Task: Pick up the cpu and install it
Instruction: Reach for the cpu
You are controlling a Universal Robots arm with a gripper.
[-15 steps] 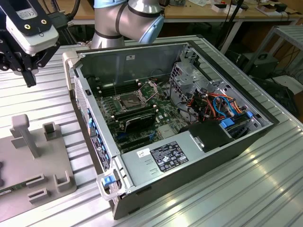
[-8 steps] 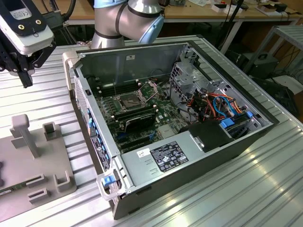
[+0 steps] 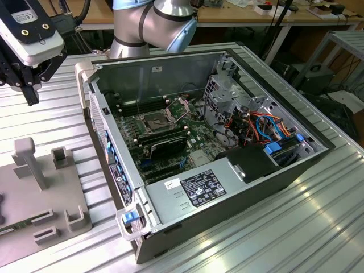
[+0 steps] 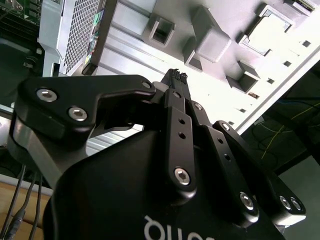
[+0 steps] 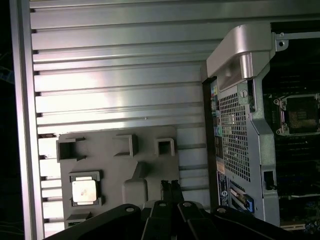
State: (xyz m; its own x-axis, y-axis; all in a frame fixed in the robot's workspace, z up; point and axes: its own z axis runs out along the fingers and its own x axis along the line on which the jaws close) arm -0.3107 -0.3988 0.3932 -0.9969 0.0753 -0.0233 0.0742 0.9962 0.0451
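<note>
Currently my gripper (image 5: 170, 184) hangs above the grey fixture plate (image 5: 110, 170), its fingers pressed together and gripping nothing. Well off to one side of my fingertips, the cpu (image 5: 84, 192) lies flat in a framed pocket of that plate: a small square with a dull silver-grey top.
</note>
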